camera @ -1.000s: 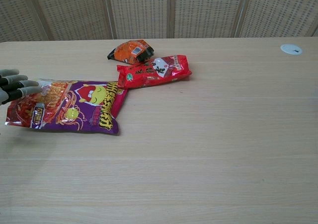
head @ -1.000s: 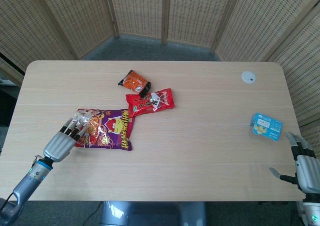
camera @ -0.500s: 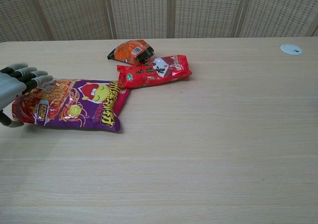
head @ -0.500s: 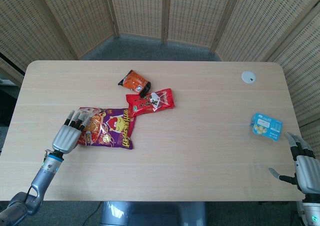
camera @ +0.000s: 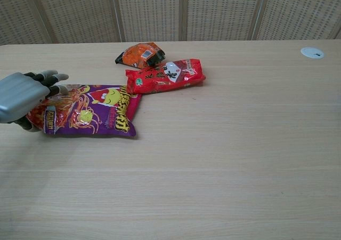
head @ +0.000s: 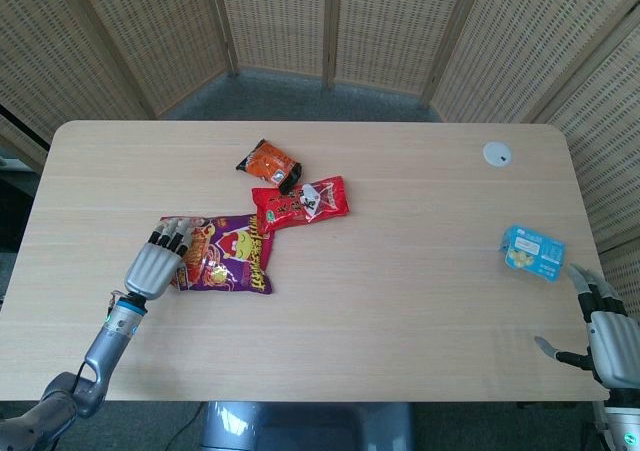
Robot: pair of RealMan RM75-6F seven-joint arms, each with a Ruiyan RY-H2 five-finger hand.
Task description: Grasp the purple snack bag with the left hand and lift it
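With the left hand (camera: 24,97) curled over the near end of the purple snack bag (camera: 96,116), thumb underneath, grasp step looks nearly done; bag lies on table (head: 400,301) beside red pack (head: 300,203). Next: firm grip, lift straight up.

From the head view we look steeply down on the whole table (head: 400,301), screens at twelve o'clock. From the chest view we sit low and close, facing twelve o'clock across the tabletop. Both views share the purple snack bag (head: 225,266) (camera: 90,116), the left hand (head: 158,266) (camera: 24,96) and the red bag (head: 300,203) (camera: 165,75).
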